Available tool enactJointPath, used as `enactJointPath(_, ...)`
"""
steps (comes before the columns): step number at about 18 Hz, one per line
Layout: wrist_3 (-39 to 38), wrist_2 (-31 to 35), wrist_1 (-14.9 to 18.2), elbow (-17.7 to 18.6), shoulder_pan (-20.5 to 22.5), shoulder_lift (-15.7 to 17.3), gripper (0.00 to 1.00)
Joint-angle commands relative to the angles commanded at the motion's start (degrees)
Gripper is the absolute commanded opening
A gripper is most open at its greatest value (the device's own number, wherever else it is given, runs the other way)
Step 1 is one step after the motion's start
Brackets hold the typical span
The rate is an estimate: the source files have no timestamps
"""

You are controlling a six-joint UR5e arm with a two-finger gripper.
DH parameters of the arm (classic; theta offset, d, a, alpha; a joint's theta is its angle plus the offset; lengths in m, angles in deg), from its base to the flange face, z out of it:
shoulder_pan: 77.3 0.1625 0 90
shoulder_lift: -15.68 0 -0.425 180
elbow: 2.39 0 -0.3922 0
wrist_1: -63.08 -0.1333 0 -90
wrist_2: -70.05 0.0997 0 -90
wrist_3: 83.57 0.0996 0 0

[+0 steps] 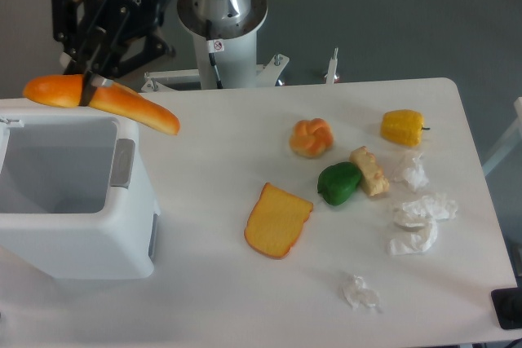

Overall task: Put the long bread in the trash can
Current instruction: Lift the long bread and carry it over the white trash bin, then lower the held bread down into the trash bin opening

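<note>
The gripper point(88, 87) pinched the long bread point(102, 101) near its middle, holding it above the trash can's point(77, 238) far rim, toward eleven o'clock. It looked light, rigid and smooth; the right end drooped, suggesting it might pivot.

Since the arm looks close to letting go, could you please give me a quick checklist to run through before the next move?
1. Gripper shut on bread: ok.
2. Bread lifted off the table: ok.
3. Bin open, with nothing seen inside: ok.
4. Bread fully over the opening: not ok; its right end hangs past the rim.
5. Bun and toast out of the path: ok.
6. Bread's height above the rim: cannot tell.
</note>
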Motion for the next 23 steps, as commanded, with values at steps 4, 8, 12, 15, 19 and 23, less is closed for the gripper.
enactJointPath(4, 0.0, -2.1, 0.0, -0.1, -0.6, -0.3, 0.21)
enactJointPath(8, 0.0, -5.1, 0.0, -0.2, -1.1, -0.6, 0.21)
enactJointPath(12, 0.0, -8.7, 0.0, -0.4, -1.4, -1.7, 0.21)
enactJointPath(15, 0.2, -8.7, 0.0, -0.7, -2.2, -2.8, 0.21)
enactJointPath(19, 0.4, -8.8, -0.6, -0.8, -3.2, -3.8, 0.25)
enactJointPath(23, 0.1, -8.8, -0.8, -0.6, -4.1, -4.7, 0.24)
